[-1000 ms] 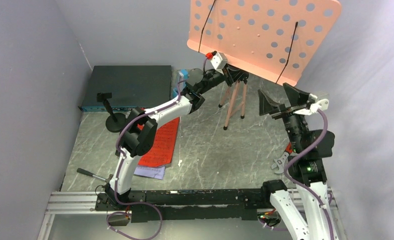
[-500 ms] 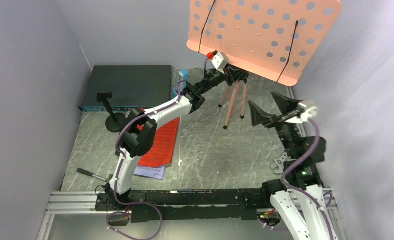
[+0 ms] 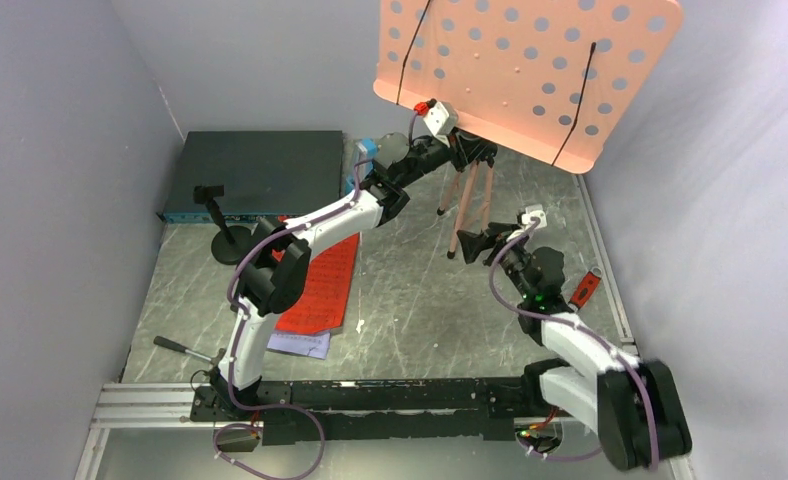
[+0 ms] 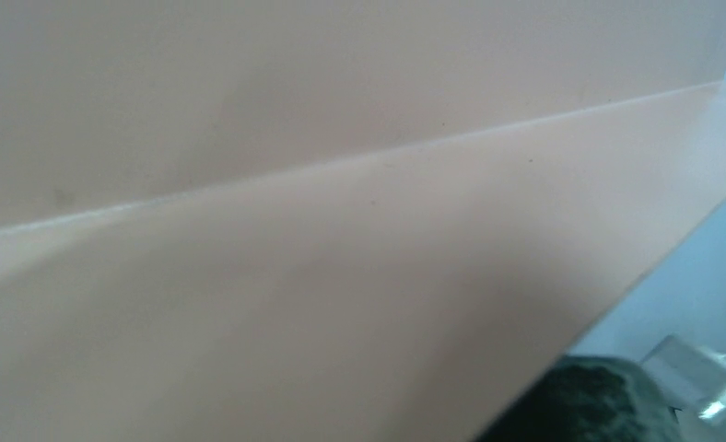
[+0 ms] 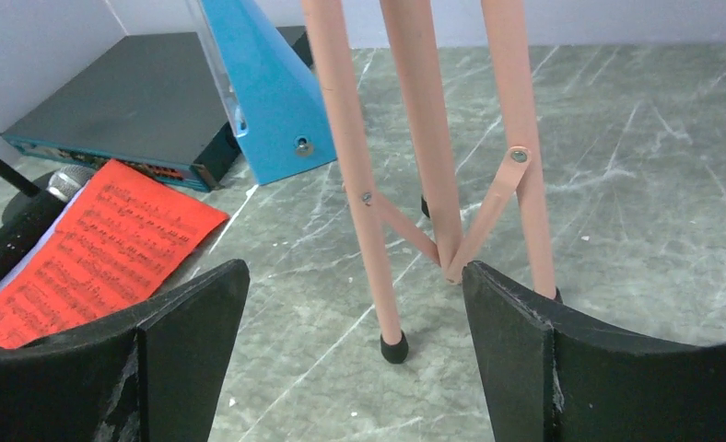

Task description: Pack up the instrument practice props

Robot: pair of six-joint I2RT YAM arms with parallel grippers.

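Note:
The pink music stand's perforated board (image 3: pixel 530 70) tilts high at the back on its tripod legs (image 3: pixel 467 200). My left gripper (image 3: pixel 458 150) is shut on the stand's hub just under the board. The left wrist view is filled by the board's underside (image 4: pixel 341 184), which hides the fingers. My right gripper (image 3: pixel 480 243) (image 5: pixel 355 354) is open, low over the table. A black-capped tripod foot (image 5: pixel 394 347) stands just ahead between its fingers, untouched. The blue metronome (image 5: pixel 263 92) (image 3: pixel 367 150) stands behind. Red sheets (image 3: pixel 320 285) (image 5: pixel 101 249) lie over a lavender sheet (image 3: pixel 300 343). The microphone stand (image 3: pixel 225 225) is at the left.
A flat black electronics box (image 3: pixel 255 170) (image 5: pixel 129 101) lies at the back left. A red-handled tool (image 3: pixel 585 288) lies by the right wall, and a dark-handled tool (image 3: pixel 180 347) near the left arm's base. Grey walls close in on three sides.
My right arm swung from high at the right down and leftward to the tripod's feet. Its jaws narrowed a little but stay open. The left arm and the stand have not moved.

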